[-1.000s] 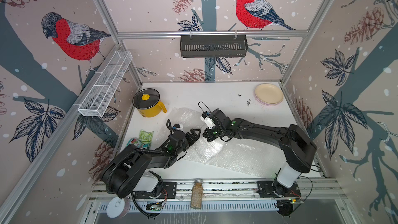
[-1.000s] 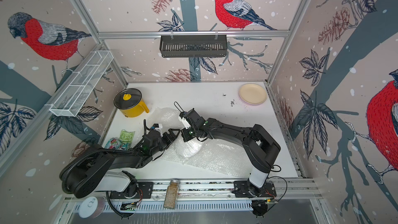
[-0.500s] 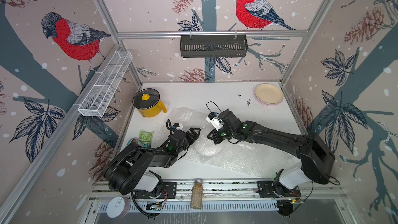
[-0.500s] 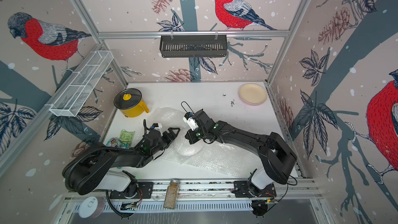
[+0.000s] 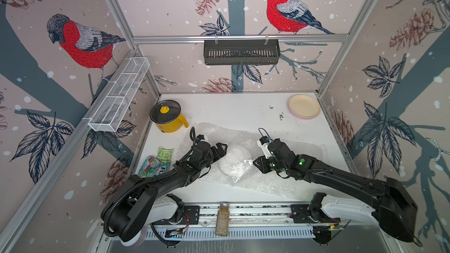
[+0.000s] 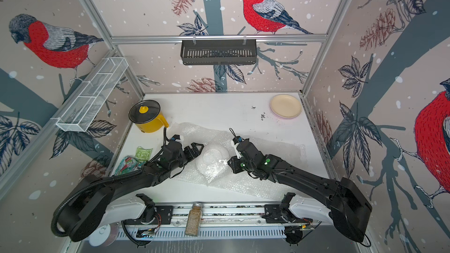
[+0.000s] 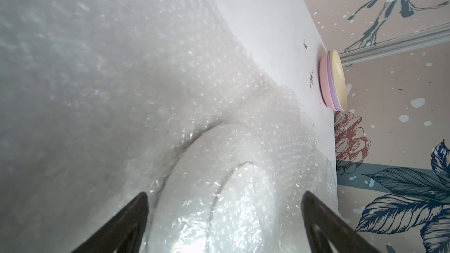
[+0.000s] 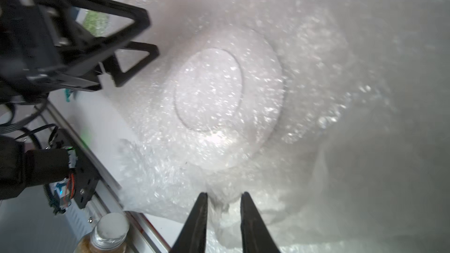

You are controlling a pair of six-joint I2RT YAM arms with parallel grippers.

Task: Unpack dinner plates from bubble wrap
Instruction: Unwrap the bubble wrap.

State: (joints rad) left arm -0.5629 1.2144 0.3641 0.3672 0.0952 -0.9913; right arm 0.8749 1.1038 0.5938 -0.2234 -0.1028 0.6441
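Two sets of jaws flank a wrapped plate (image 5: 235, 159) — left jaws wide apart beside its rim, right jaws slightly apart around a bubble wrap (image 8: 170, 186) fold.

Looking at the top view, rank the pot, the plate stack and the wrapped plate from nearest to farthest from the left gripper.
1. the wrapped plate: mid-table, just ahead of the left gripper.
2. the pot: back left corner of the table.
3. the plate stack: back right corner, plainly farthest.
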